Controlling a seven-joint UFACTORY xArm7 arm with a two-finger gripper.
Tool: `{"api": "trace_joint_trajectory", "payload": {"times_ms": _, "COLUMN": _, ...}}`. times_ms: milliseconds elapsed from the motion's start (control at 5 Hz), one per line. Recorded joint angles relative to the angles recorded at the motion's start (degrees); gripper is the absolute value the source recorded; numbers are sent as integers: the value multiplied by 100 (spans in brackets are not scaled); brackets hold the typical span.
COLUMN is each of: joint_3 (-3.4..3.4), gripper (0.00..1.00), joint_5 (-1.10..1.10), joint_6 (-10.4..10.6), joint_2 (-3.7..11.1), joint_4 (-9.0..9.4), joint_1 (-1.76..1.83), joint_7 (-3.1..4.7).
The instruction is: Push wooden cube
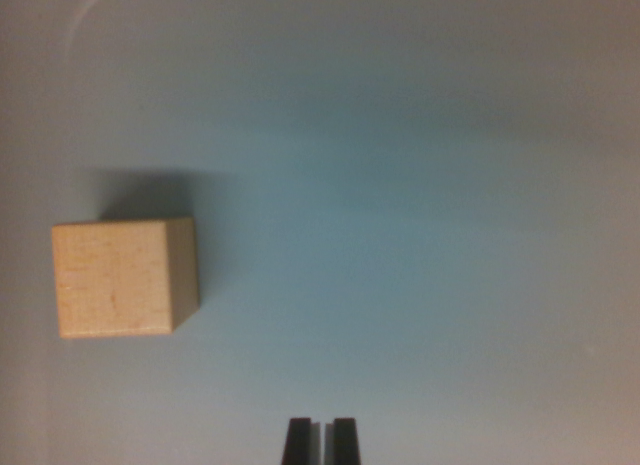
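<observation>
A pale wooden cube (122,277) rests on a blue-grey surface at the wrist view's left, about mid-height, casting a dark shadow above it. My gripper (321,440) shows at the bottom centre as two black fingertips pressed close together, shut with nothing between them. The cube lies up and to the left of the fingertips, well apart from them.
The smooth blue-grey tabletop (430,215) fills the rest of the wrist view. A faint curved pale mark (90,5) shows in the upper left corner.
</observation>
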State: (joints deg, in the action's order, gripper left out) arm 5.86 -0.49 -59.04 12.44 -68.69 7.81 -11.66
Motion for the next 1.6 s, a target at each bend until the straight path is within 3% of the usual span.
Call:
{"api": "trace_joint_trajectory", "payload": {"times_ms": 200, "joint_3": 0, "gripper": 0, "joint_5": 0, "joint_6": 0, "joint_2": 0, "joint_4": 0, "joint_1": 0, "joint_7": 0}}
{"api": "trace_joint_trajectory", "payload": {"times_ms": 400, "joint_3": 64, "gripper": 0, "joint_5": -24, "joint_6": 259, "joint_2": 110, "joint_4": 161, "joint_1": 71, "joint_7": -108}}
{"api": "trace_joint_trajectory", "payload": {"times_ms": 600, "joint_3": 64, "gripper": 0, "joint_5": -24, "joint_6": 259, "joint_2": 110, "joint_4": 161, "joint_1": 71, "joint_7": -108}}
{"api": "trace_joint_trajectory", "payload": {"times_ms": 800, "joint_3": 126, "gripper": 0, "joint_5": -47, "joint_6": 507, "joint_2": 215, "joint_4": 316, "joint_1": 140, "joint_7": -212}}
{"api": "trace_joint_trajectory", "payload": {"times_ms": 1000, "joint_3": 126, "gripper": 0, "joint_5": -47, "joint_6": 507, "joint_2": 215, "joint_4": 316, "joint_1": 140, "joint_7": -212}}
{"api": "trace_joint_trajectory", "payload": {"times_ms": 1200, "joint_3": 184, "gripper": 0, "joint_5": -69, "joint_6": 742, "joint_2": 315, "joint_4": 462, "joint_1": 204, "joint_7": -310}}
{"api": "trace_joint_trajectory", "payload": {"times_ms": 1400, "joint_3": 184, "gripper": 0, "joint_5": -69, "joint_6": 742, "joint_2": 315, "joint_4": 462, "joint_1": 204, "joint_7": -310}}
{"api": "trace_joint_trajectory", "payload": {"times_ms": 1600, "joint_3": 236, "gripper": 0, "joint_5": -89, "joint_6": 953, "joint_2": 405, "joint_4": 593, "joint_1": 263, "joint_7": -399}}
